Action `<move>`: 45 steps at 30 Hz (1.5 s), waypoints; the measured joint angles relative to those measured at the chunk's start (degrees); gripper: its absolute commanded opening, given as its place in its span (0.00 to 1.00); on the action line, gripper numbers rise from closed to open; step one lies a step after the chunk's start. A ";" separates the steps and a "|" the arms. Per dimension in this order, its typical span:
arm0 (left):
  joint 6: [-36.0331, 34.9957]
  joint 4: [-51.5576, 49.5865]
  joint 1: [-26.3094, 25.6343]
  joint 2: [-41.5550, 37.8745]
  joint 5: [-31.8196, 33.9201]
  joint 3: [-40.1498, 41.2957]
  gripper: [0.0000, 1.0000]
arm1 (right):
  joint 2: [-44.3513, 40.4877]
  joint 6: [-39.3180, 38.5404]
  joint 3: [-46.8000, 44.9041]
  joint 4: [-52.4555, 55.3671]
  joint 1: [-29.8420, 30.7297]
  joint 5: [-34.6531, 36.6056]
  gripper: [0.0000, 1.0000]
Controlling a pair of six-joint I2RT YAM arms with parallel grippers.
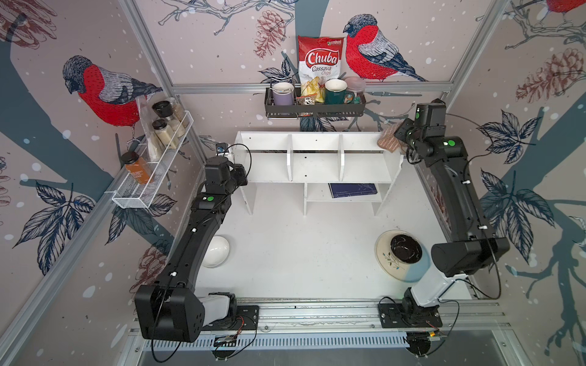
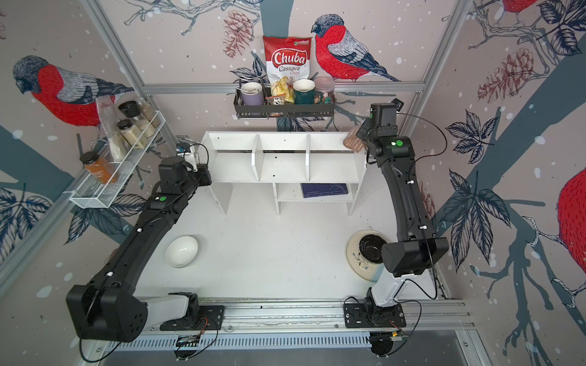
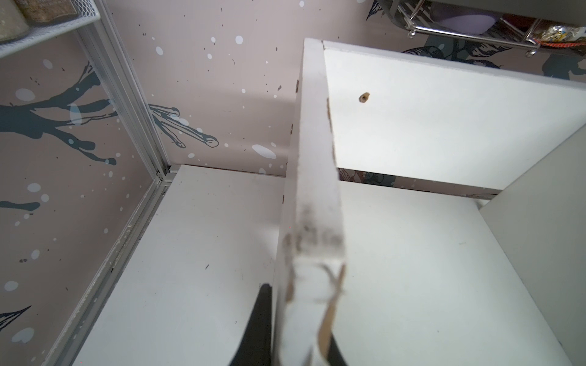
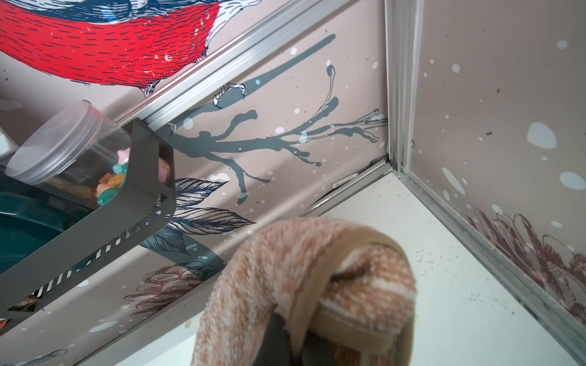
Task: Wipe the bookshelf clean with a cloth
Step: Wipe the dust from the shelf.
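A: Cloth (image 1: 388,141) first. Where is it?
B: At the bookshelf's (image 1: 314,142) right end, bunched against the top rear corner.
A: What holds it?
B: The right end effector (image 4: 296,343). Its jaws are clamped tight on a fold of the cloth, and in the right wrist view the tan, pale-striped pile curls over the fingers (image 4: 276,332).
A: And the left end effector (image 3: 298,342)?
B: At the bookshelf's left end. In the left wrist view one dark finger (image 3: 258,323) lies against the outer face of the end panel and the other shows on the inner side, so it pinches that panel at a narrow gap. The panel's edge is chipped and smudged near the grip.
A: How does the bookshelf stand?
B: On the white bench (image 1: 301,253), backed toward the rear wall, with two dividers splitting its upper level into three compartments. A dark blue book (image 1: 352,190) lies flat on its lower shelf.
A: What's around the bookshelf?
B: In front of it, toward the left, a white bowl (image 1: 215,252). In front toward the right, a patterned plate (image 1: 383,250) with a black bowl (image 1: 406,248) sitting on it. Above and behind it, a black wire rack (image 1: 314,110) on the wall holds a lilac mug (image 1: 283,93), a chips bag (image 1: 321,60), a green mug (image 1: 335,92) and a clear jar (image 1: 355,85). To its left, a white mesh rack (image 1: 136,196) on the side wall carries spice jars (image 1: 163,130).
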State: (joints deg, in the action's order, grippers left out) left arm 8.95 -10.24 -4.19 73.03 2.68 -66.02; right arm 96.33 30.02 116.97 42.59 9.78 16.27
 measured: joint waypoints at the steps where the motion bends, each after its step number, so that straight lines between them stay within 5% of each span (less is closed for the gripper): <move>1: 0.00 0.00 0.00 0.00 0.02 0.00 0.00 | -1.70 0.02 -2.47 -0.07 0.20 0.22 0.00; 8: 0.02 0.02 0.00 0.07 0.02 0.00 0.00 | -9.49 1.46 -12.57 -1.44 0.92 2.47 0.00; 14: 0.04 0.74 0.17 -0.17 -0.52 0.52 0.00 | -0.04 1.86 -3.85 -2.64 -2.54 -3.34 0.00; 26: 0.28 2.03 0.33 -0.46 -0.61 1.38 0.00 | 11.98 -1.07 14.88 -3.91 11.91 -12.92 0.00; 32: 0.46 2.21 0.33 -0.63 -0.57 1.55 0.00 | 12.44 -3.54 13.79 -5.07 16.83 -16.81 0.00; 45: 0.48 2.10 0.33 -0.79 -0.50 1.55 0.00 | 19.89 -2.67 21.57 -3.50 17.35 -19.23 0.00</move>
State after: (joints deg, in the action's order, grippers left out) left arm 9.43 -8.14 -3.86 72.25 2.17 -64.47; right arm 116.22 27.35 138.54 39.09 27.14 -2.96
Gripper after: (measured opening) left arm 0.145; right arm 0.052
